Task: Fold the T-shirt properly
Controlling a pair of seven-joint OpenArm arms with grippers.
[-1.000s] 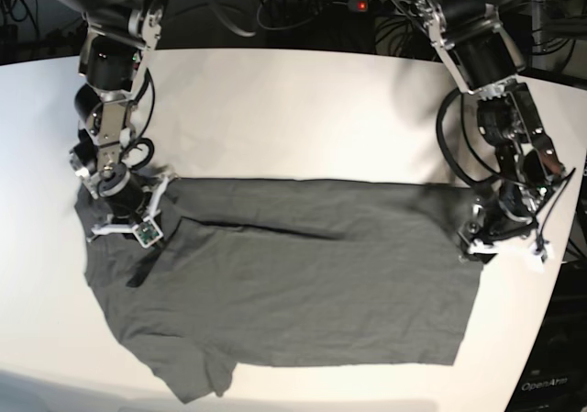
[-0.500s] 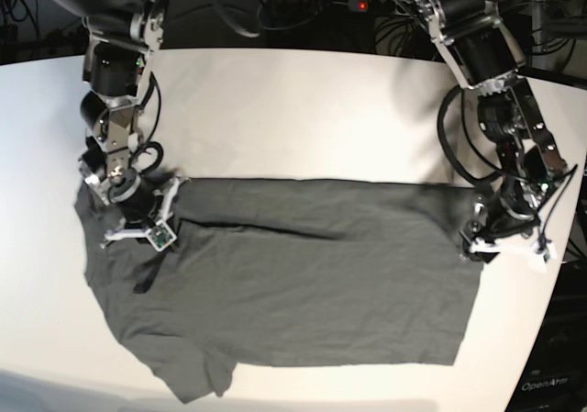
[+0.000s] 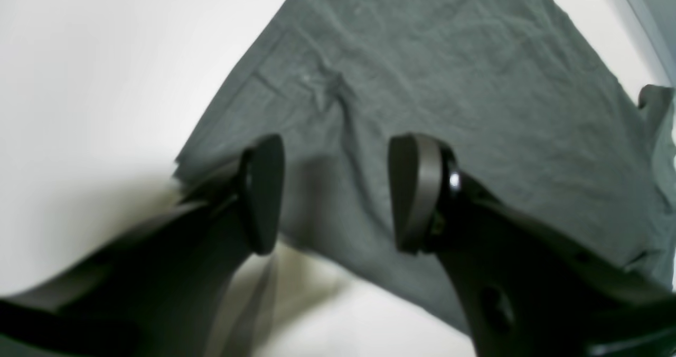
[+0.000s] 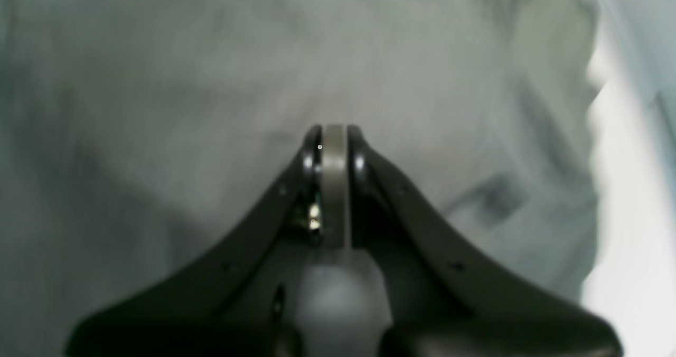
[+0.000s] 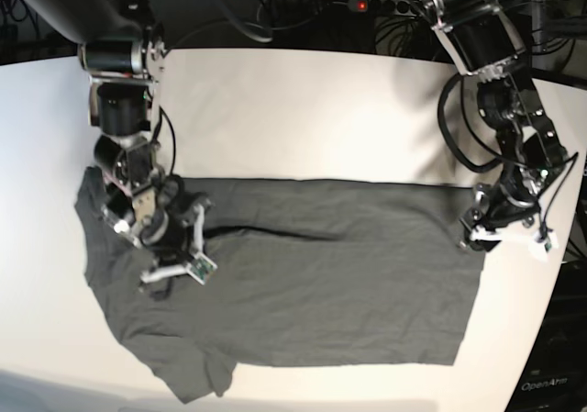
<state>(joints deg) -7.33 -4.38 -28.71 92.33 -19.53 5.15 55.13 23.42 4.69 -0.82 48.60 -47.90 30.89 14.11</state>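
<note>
Both my grippers over one T-shirt [image 5: 312,283] on one table [image 5: 303,109], left gripper [image 3: 335,193] spread at its corner, right gripper [image 4: 334,135] pressed together, whether on a pinch of cloth or not I can't tell.

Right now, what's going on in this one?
A two-armed robot is working on a dark grey T-shirt that lies mostly flat on a white table, one long crease running across it. The left hand is open, poised over the shirt's corner at the hem end and gripping nothing. The right hand is shut, down over the cloth near the sleeve end; whether it pinches fabric is unclear. The far side is already being folded over the body.
</note>
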